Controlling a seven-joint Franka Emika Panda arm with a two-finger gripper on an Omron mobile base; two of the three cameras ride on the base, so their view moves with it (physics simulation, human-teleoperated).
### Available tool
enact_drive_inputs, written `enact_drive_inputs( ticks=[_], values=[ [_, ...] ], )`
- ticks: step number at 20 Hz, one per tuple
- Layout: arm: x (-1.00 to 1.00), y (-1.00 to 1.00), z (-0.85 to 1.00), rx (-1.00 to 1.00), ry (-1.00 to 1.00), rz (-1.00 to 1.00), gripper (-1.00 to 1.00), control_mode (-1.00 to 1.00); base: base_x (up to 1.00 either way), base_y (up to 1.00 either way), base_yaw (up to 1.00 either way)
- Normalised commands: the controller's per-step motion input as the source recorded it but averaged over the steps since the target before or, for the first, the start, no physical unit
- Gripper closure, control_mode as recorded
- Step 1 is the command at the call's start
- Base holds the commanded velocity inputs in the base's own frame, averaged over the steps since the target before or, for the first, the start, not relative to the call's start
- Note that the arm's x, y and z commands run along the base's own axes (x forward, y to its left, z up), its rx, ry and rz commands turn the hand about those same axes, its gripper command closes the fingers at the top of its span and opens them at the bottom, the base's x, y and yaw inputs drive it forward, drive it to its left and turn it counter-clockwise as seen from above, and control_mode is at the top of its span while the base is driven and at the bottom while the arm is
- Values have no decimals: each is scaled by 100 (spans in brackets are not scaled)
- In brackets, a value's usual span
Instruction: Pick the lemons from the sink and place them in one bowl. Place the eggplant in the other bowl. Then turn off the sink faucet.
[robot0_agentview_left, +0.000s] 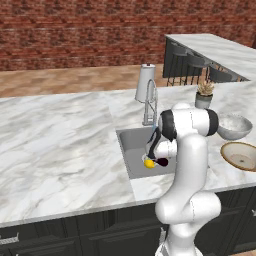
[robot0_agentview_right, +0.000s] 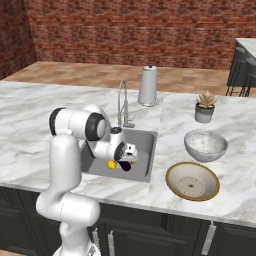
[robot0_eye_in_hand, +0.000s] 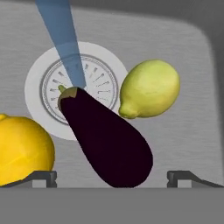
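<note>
The gripper (robot0_eye_in_hand: 112, 177) hangs with jaws spread over the eggplant (robot0_eye_in_hand: 107, 140), which lies across the sink (robot0_eye_in_hand: 192, 131) drain between both lemons (robot0_eye_in_hand: 151, 89); glossy, firm, likely slippery, best pinched across its thick middle

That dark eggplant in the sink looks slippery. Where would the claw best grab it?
Probably across the eggplant at its thick lower half, coming straight down from above. It lies flat on the sink floor, slanting from the drain ring, and the gripper fingertips already stand either side of that fat end, clear of the greenish lemon but not the yellow one.
</note>
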Motion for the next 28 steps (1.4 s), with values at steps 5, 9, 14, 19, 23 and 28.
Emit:
enact_drive_inputs(
  ticks=[5,9,14,19,23,28],
  values=[
    [6,-8,-26,1,0,0,-100,-100,0,0,0],
    [29,-7,-25,0,-1,0,-100,-100,0,0,0],
    [25,-3,-7,0,-2,0,-100,-100,0,0,0],
    [0,0,-6,0,2,0,100,-100,0,0,0],
    [0,0,0,0,1,0,100,-100,0,0,0],
    [0,0,0,0,0,0,100,-100,0,0,0]
  ],
)
